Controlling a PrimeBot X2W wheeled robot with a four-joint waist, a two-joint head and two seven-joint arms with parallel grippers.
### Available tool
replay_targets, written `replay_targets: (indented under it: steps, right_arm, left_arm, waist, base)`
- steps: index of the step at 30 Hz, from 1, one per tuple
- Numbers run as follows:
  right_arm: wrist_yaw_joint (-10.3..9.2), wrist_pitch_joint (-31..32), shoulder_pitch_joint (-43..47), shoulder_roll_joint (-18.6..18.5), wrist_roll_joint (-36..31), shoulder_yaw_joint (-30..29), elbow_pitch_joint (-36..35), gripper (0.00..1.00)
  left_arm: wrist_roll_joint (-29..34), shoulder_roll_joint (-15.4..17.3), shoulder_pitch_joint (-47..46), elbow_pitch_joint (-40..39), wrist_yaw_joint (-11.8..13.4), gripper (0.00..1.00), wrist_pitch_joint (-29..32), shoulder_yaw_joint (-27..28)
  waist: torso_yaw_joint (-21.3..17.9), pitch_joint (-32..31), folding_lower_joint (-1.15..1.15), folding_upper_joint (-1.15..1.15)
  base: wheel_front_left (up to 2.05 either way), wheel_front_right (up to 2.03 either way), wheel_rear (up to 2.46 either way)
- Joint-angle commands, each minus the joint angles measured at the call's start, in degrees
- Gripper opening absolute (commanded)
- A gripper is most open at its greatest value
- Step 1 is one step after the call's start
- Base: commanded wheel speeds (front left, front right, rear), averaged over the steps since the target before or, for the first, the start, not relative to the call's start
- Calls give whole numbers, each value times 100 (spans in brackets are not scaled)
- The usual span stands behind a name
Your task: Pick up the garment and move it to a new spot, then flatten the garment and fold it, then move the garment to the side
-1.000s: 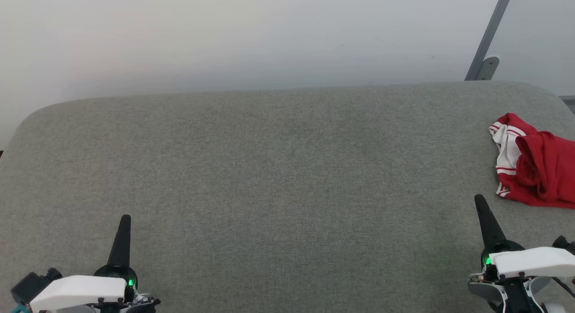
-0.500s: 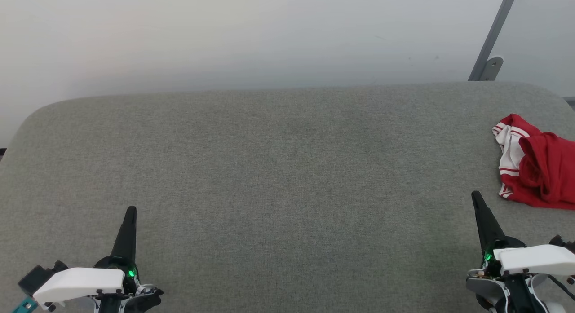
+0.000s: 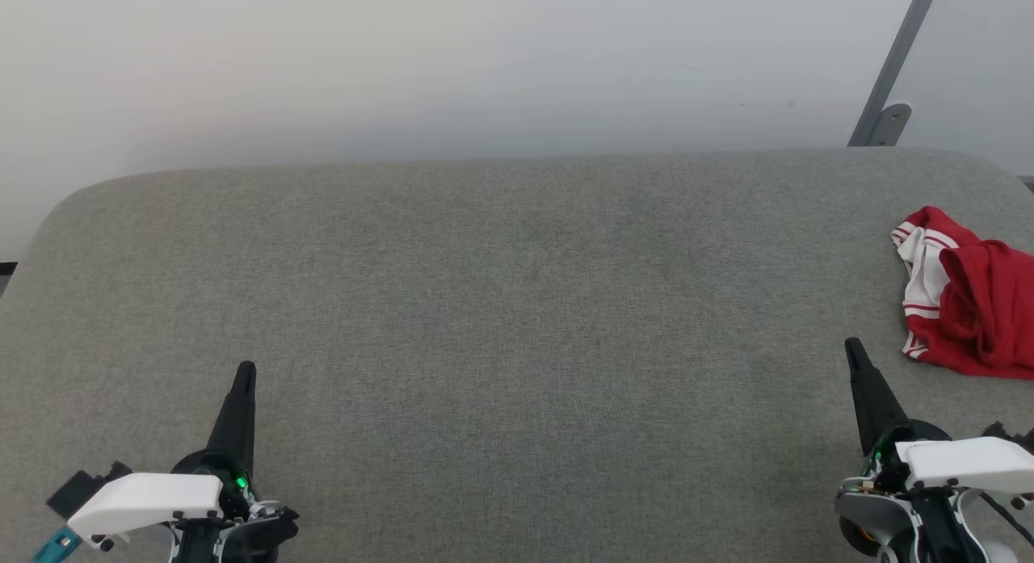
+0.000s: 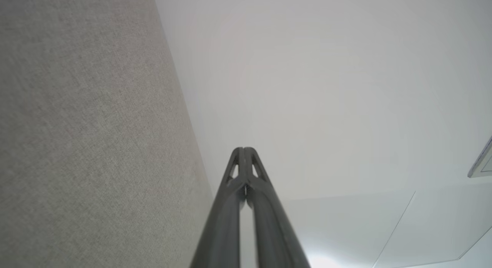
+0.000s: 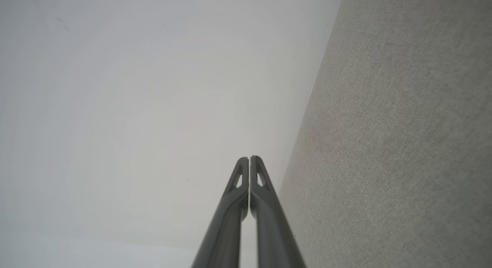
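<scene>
so the desk (image 3: 517, 304) is one big slab covered in grey woven fabric, rounded at both far corners; behind it there's a plain pale wall (image 3: 404, 62), a bit shadowed just above the desk's back edge; far right, a grey metal strut (image 3: 895, 62) slants up the wall, ending in a small rounded foot plate (image 3: 888, 123) right by the desk's back edge; left wrist view catches thin seam lines (image 4: 398, 222) on a pale surface, can't tell if it's wall or floor; right wrist view shows a few tiny dark scuffs (image 5: 61, 24) on the wall
</scene>
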Motion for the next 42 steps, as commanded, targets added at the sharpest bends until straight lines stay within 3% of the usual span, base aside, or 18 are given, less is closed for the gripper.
replay_targets:
  steps: [1,12,42]
  right_arm:
    - [-2,53,-87,31,109,-19,2,0]
    - [-2,166,-113,62,513,-34,12,0]
    - [-2,154,-98,60,501,-31,11,0]
  left_arm:
    - [-111,-9,-128,14,-29,0,39,-9]
    - [-492,-31,-219,90,-32,0,148,-33]
    - [-488,-25,-212,88,-32,0,142,-32]
  waist:
    - [5,1,0,0]
    - [39,8,0,0]
    - [40,8,0,0]
  base:
    - [0,0,0]
    - [0,0,0]
    - [0,0,0]
